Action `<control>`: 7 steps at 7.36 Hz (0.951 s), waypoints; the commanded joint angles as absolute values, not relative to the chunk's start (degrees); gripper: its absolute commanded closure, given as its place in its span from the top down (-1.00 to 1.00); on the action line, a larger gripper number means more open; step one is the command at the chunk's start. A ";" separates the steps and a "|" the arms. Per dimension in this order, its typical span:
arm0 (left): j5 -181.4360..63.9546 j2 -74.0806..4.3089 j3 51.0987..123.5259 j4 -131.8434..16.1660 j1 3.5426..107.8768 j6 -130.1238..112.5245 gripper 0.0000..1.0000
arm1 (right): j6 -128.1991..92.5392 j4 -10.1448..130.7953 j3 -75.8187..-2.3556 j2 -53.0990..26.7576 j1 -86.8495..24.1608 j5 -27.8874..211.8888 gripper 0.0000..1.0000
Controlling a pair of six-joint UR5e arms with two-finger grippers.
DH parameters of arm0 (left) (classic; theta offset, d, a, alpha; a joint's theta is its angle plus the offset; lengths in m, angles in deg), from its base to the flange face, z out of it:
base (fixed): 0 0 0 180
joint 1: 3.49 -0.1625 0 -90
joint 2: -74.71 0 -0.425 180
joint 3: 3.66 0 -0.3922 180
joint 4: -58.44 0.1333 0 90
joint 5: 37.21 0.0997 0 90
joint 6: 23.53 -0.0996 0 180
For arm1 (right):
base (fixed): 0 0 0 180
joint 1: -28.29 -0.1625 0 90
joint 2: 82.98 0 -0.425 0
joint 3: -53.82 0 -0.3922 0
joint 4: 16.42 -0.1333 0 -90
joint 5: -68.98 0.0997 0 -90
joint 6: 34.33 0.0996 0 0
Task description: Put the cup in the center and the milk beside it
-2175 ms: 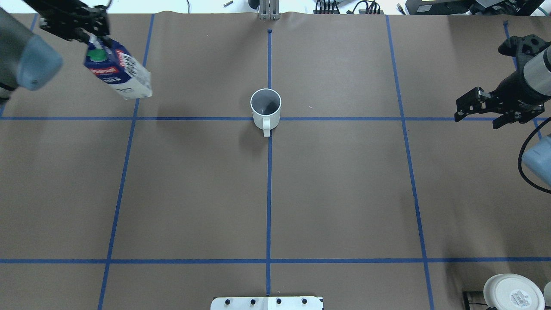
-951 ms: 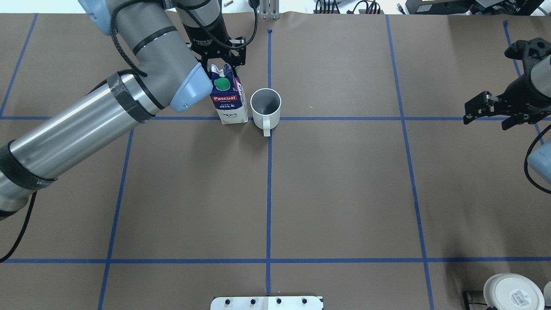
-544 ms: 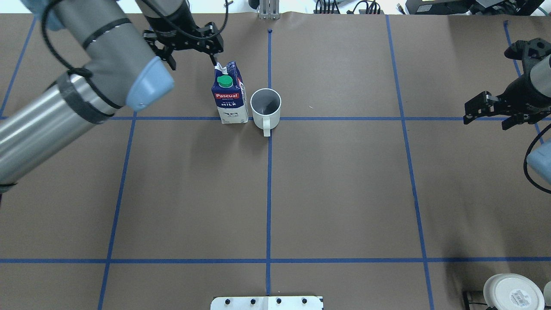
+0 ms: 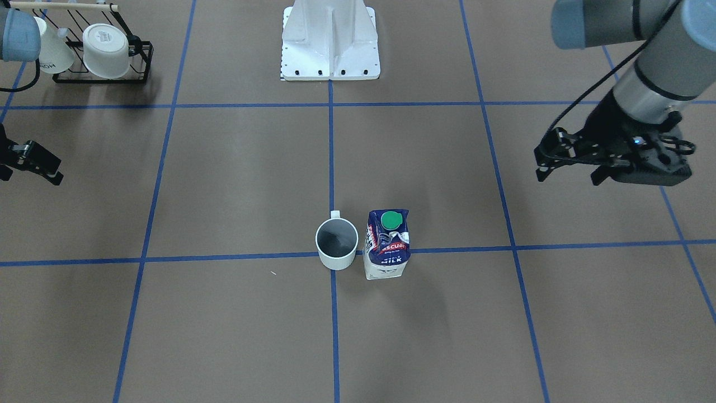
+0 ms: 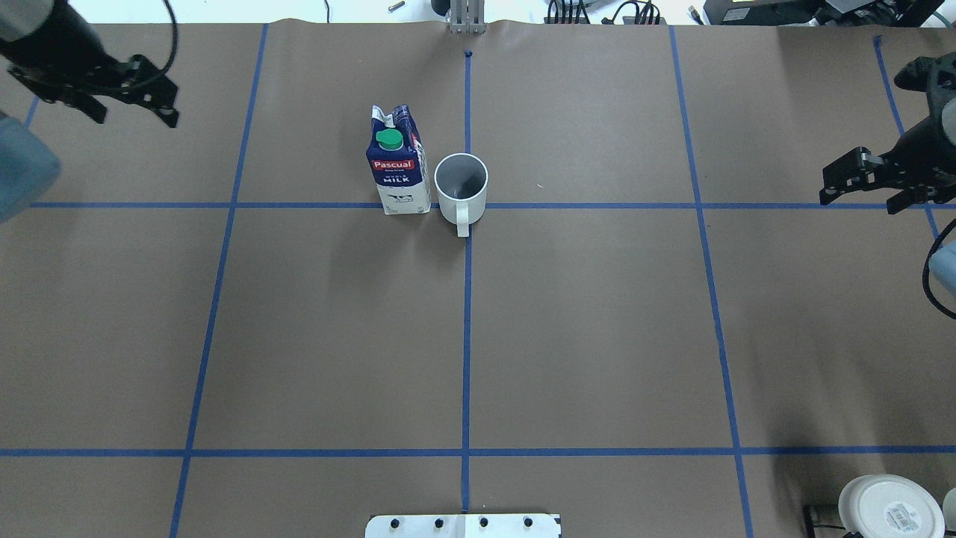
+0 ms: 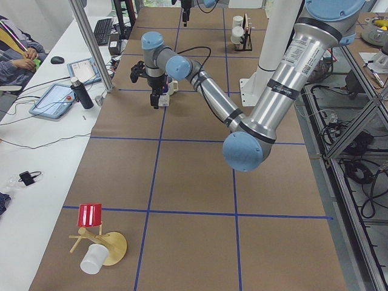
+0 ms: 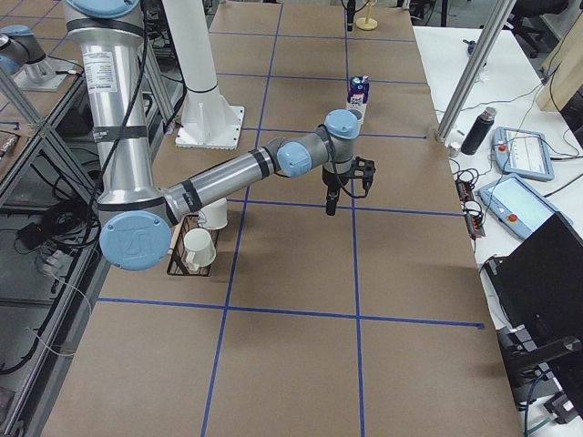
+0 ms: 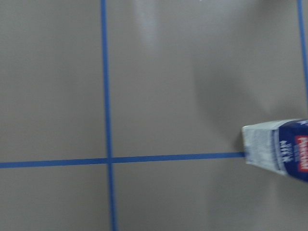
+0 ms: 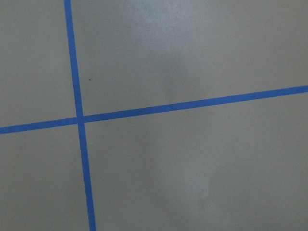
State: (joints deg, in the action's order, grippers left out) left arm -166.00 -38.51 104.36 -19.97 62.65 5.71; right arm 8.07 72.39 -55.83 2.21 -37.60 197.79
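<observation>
the blue-and-white gable-top milk carton (image 5: 399, 175) stands upright just beside the small white cylindrical mug (image 5: 461, 190), on its frame-left side, nearer the black left pincer (image 5: 133, 112) than the black right pincer (image 5: 860, 198), both spread open and empty.

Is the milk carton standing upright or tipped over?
Upright: the milk stands on its base beside the cup, green cap at the top. The left gripper is open and well clear of it.

Blue tape lines (image 5: 466, 336) grid the brown table (image 5: 597, 336). A black wire rack (image 4: 112, 80) holding an upturned white mug (image 4: 105, 43) sits at one corner. A red cup (image 6: 90, 215), a white cup (image 6: 92, 259) and a wooden stand (image 6: 115, 245) sit near the opposite end's corner.
</observation>
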 commanded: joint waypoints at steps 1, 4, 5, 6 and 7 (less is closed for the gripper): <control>-166.14 -28.16 104.54 -21.71 71.97 -14.56 0.97 | -0.78 72.44 -55.87 5.68 -42.71 198.18 1.00; -166.32 -25.14 97.97 -23.29 80.00 -29.03 0.97 | -13.98 72.52 -53.43 9.48 -51.22 200.27 1.00; -166.32 -25.05 96.29 -24.95 81.58 -30.46 0.97 | -19.07 72.44 -50.27 9.48 -54.82 205.16 1.00; -167.36 -24.79 95.49 -25.49 82.55 -31.87 0.97 | -21.47 72.44 -49.11 9.48 -56.16 207.30 1.00; -168.07 -24.52 95.14 -25.58 82.73 -32.05 0.97 | -21.50 72.44 -49.10 9.48 -56.44 207.32 1.00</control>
